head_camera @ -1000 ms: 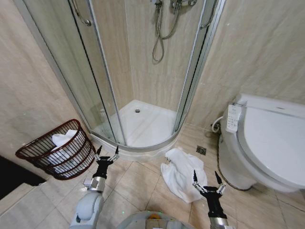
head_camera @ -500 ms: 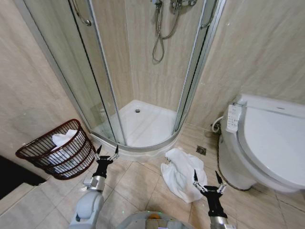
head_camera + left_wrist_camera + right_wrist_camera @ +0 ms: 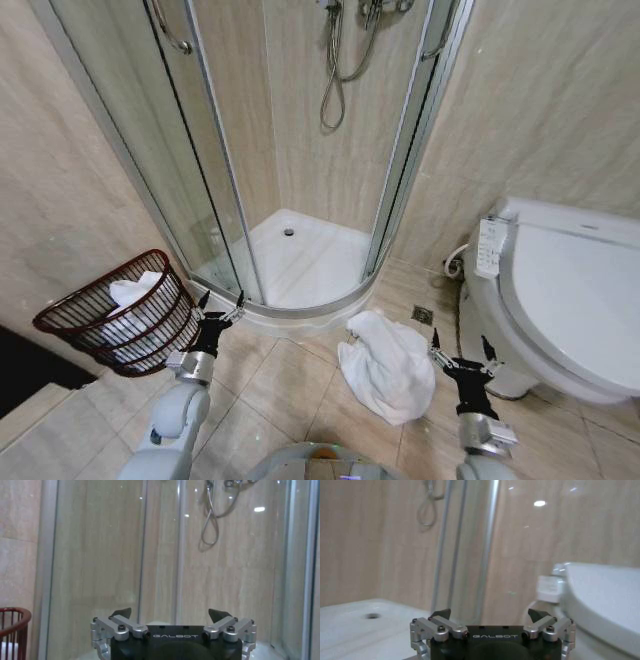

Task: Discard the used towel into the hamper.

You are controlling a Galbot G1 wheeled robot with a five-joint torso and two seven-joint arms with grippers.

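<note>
With both our grippers spread empty, the towel (image 3: 385, 363) lies at nine o'clock, just beside our right gripper (image 3: 462, 354), the nearer one.

The tiled floor (image 3: 280, 385) carries three things — a white towel (image 3: 385, 365) lying crumpled, the hamper (image 3: 125, 315) and the toilet (image 3: 560, 305).

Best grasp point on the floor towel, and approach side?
Pinch the raised, bunched fold near the towel's middle, coming down from above. It lies crumpled on the tile, so its flat edges offer little to grip. The right gripper, open beside it, looks closest.
</note>
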